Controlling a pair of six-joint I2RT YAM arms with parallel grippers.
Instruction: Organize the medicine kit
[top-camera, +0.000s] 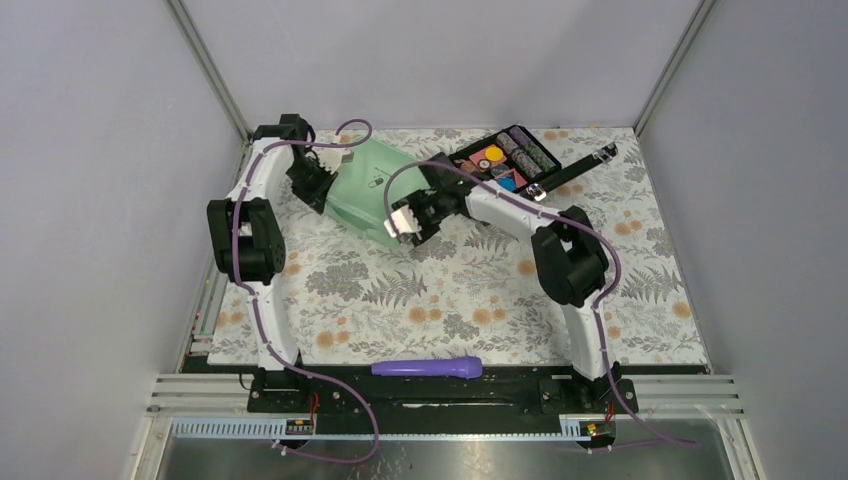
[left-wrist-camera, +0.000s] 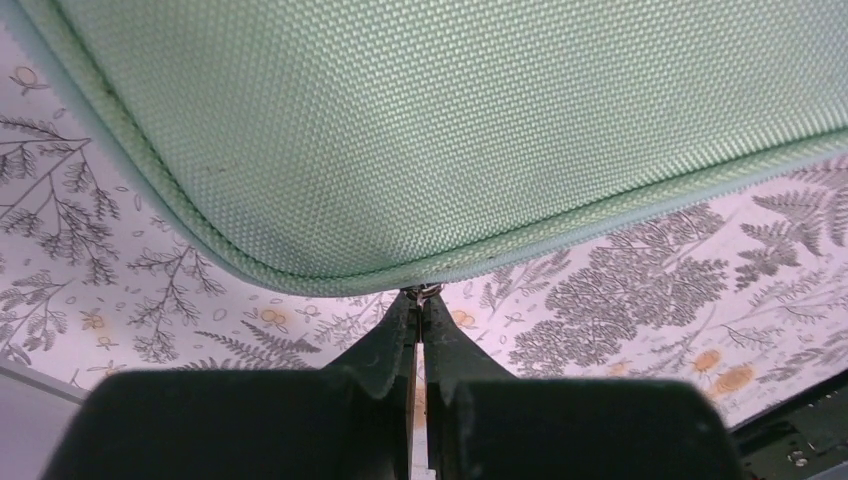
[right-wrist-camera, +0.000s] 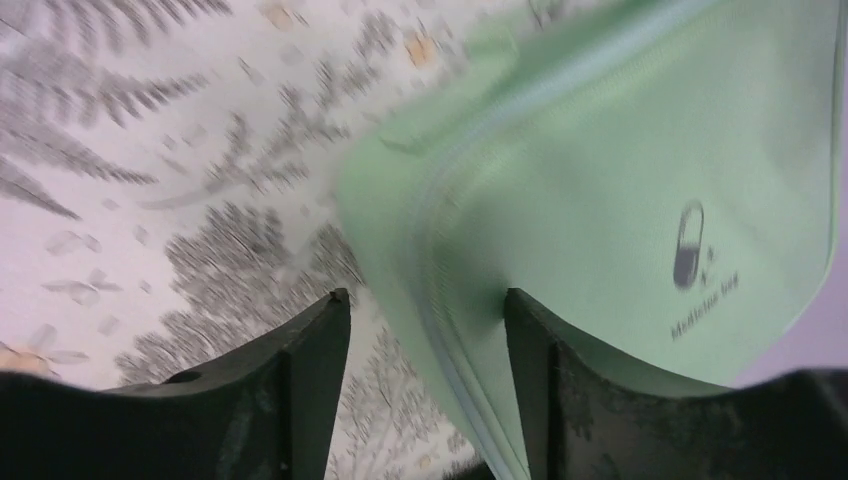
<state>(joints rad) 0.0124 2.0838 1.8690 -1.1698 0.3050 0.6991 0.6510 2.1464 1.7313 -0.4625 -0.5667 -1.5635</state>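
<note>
The medicine kit (left-wrist-camera: 450, 130) runs off the left wrist view's top and sides. The metal bit at its seam, pinched in the left gripper's (left-wrist-camera: 421, 297) jaws, is too small to name. The right wrist view is blurred, and the lettering (right-wrist-camera: 705, 322) under the capsule logo (right-wrist-camera: 690, 245) is unreadable.

Medicine kit (left-wrist-camera: 450, 130) matt woven cloth, left end effector (left-wrist-camera: 421, 296) matt blk plastic

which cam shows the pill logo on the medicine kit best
Right wrist: the pill logo sits large on the medicine kit, slightly blurred. Top external shows only a tiny dark speck. Left wrist shows just the kit's woven fabric and seam, no logo.
</note>
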